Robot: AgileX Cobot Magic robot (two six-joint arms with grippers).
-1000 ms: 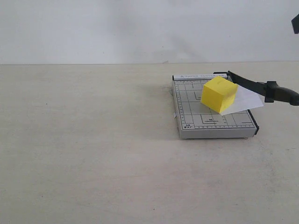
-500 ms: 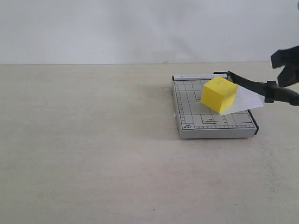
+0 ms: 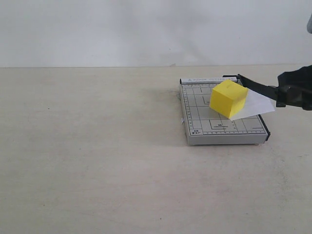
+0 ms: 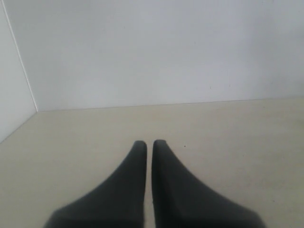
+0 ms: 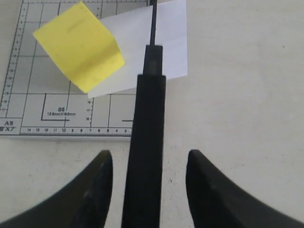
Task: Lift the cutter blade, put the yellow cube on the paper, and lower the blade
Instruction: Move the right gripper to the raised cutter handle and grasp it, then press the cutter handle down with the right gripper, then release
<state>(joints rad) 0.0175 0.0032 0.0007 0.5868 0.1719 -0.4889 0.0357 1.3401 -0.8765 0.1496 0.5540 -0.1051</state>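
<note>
Straddling the thick black handle end of the long slim black cutter blade point(image 3: 258, 87), the right gripper point(image 3: 295, 91) sits out by the right edge of the pale beige worktop point(image 3: 97, 156). The right wrist view shows its jaws spread wide. One dark finger point(image 5: 97, 190) stands on each side of the handle point(image 5: 147, 142), with a strip of worktop visible in both gaps, so nothing is clasped.

The blade is lifted clear of the small grey gridded cutter board point(image 3: 204, 122) and slants from its hinge at the board's far corner out toward the worktop's right edge. The board lies flat near the far right corner of the worktop, a little in from the far edge.

The bright yellow matte cube point(image 3: 228, 98) rests on the board's far half, turned askew to the printed grid. It sits on one end of the small white sheet of paper point(image 3: 256, 105). The rest of the sheet pokes out past the board's right side, beneath the lifted blade.

The left gripper point(image 4: 148, 142) appears only in its own wrist view. Its two dark fingers are drawn together to a thin slit, with nothing between them, over bare worktop near a far corner where two white walls meet.
</note>
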